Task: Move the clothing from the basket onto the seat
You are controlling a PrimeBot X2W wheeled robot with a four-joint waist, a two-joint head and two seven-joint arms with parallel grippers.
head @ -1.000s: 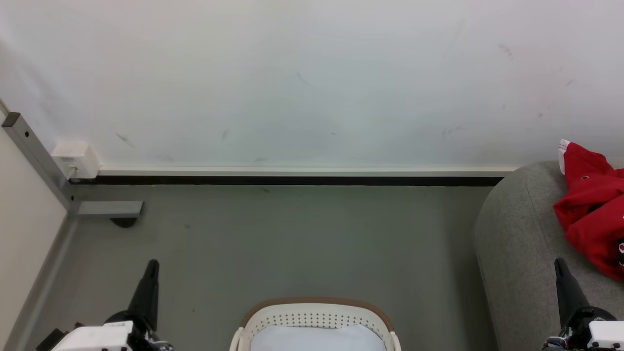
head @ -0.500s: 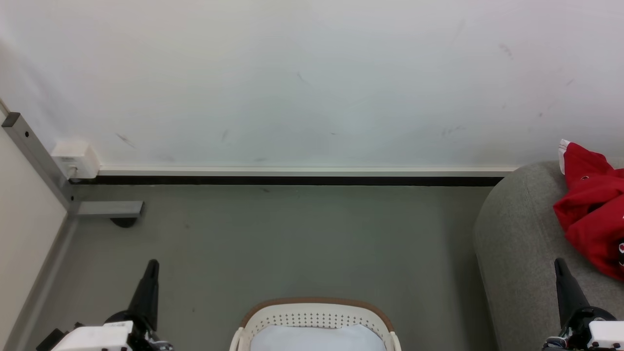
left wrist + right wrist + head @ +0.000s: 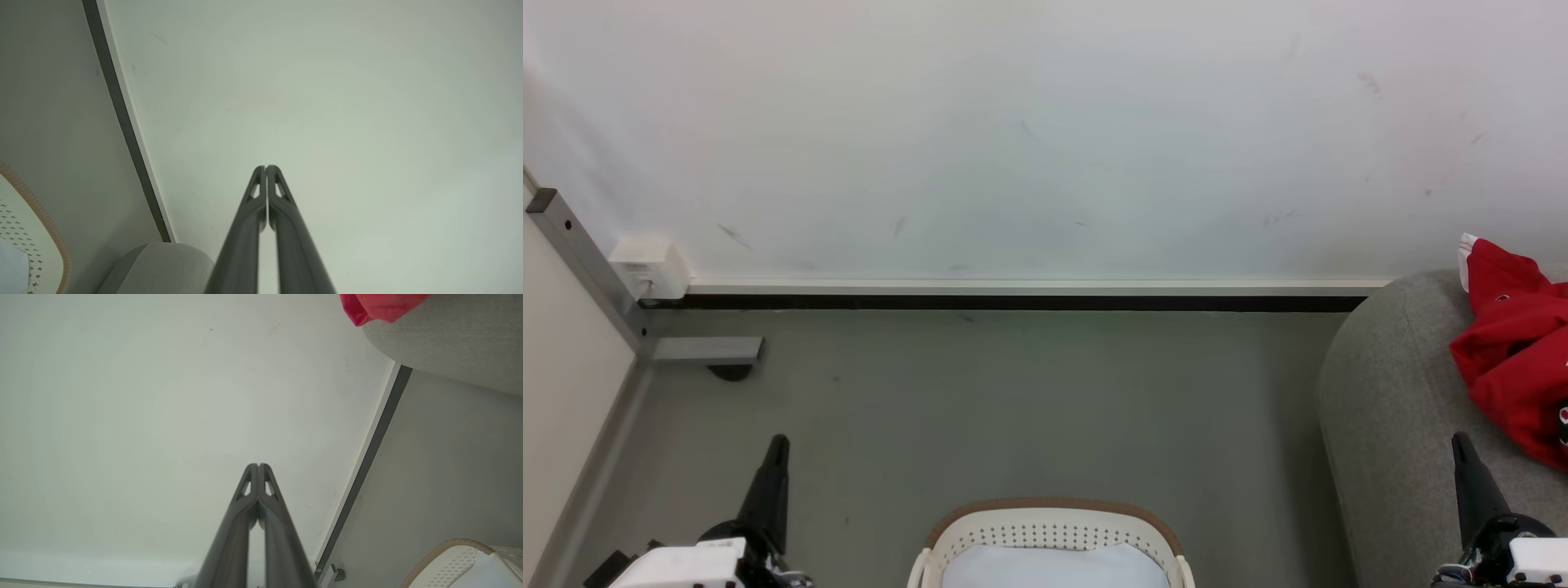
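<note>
Red clothing (image 3: 1515,351) with a white edge lies crumpled on the light grey seat (image 3: 1388,408) at the right; a corner of that clothing (image 3: 380,306) hangs over the seat (image 3: 449,343) in the right wrist view. The white basket (image 3: 1054,531) with its brown rim stands on the floor at the bottom centre, showing its pale lining. My left gripper (image 3: 778,445) points up at the lower left, shut and holding nothing. My right gripper (image 3: 1460,445) stands shut beside the seat's front, also holding nothing. Both wrist views show the fingertips pressed together (image 3: 266,167) (image 3: 258,465).
A white wall with a dark baseboard (image 3: 1013,302) runs across the back. A grey metal post with a foot (image 3: 707,351) and a white box (image 3: 649,265) stand at the left corner. Grey floor (image 3: 1013,408) lies between basket and wall.
</note>
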